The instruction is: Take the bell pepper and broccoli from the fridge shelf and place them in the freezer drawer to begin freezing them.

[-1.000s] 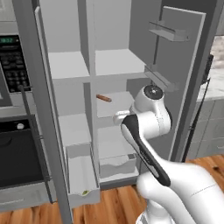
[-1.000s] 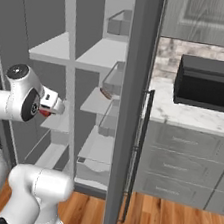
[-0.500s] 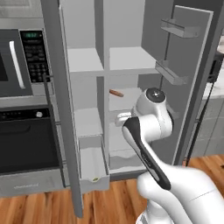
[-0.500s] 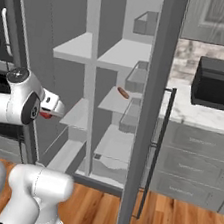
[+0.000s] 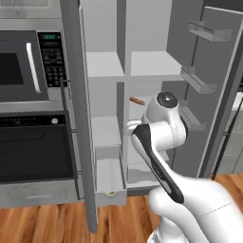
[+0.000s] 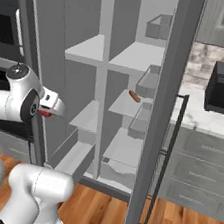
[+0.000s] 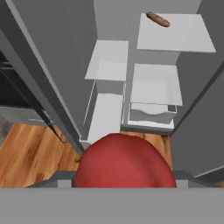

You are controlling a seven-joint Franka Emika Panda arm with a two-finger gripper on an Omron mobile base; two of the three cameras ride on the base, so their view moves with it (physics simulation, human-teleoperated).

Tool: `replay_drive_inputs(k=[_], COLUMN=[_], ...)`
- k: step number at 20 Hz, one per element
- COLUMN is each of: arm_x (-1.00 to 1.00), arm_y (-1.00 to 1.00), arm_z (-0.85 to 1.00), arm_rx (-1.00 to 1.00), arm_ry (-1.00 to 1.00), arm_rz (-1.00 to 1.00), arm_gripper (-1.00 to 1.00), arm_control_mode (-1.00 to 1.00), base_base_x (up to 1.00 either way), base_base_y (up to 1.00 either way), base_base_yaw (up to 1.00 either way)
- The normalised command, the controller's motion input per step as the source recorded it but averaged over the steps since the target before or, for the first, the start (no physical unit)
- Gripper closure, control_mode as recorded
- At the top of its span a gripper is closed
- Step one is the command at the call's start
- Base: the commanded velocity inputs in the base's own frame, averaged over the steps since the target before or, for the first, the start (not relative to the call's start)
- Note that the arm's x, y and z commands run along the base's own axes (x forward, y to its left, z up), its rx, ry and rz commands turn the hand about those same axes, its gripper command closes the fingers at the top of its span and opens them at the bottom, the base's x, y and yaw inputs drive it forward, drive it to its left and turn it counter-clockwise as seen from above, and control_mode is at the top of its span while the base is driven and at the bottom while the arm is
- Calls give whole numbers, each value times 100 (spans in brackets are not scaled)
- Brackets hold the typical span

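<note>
My gripper is shut on the red bell pepper, which bulges large between the fingers in the hand view. It hangs in front of the open fridge, above and just short of the pulled-out freezer drawer, the narrow long white bin at the bottom left. A tiny yellow-green speck at the drawer's front lip looks like the broccoli. The fridge shelf, top of the wider column, lies bare.
A brown stick-shaped food lies on the shelf below. A wider white drawer sits to the right of the freezer drawer. Open fridge doors flank the gap. A wall oven stands at left, wood floor below.
Both base views have shifted, so the base has driven and the fridge now sits further right in the left view. The gripper keeps its hold on the bell pepper.
</note>
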Motion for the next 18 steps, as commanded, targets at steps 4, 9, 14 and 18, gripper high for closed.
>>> replay_drive_inputs(k=[4, 9, 14, 18], arm_x=[90, 93, 41, 37], arm_y=[-11, -6, 0, 6], arm_z=[-69, -98, -83, -78], arm_rx=[-1, 0, -4, -6], arm_ry=[2, 17, 20, 20], arm_rz=[7, 19, 23, 16], arm_gripper=[100, 100, 100, 100], arm_control_mode=[-100, -100, -100, -100], base_base_x=[0, 0, 0, 0], base_base_y=[0, 0, 0, 0], base_base_yaw=[0, 0, 0, 0])
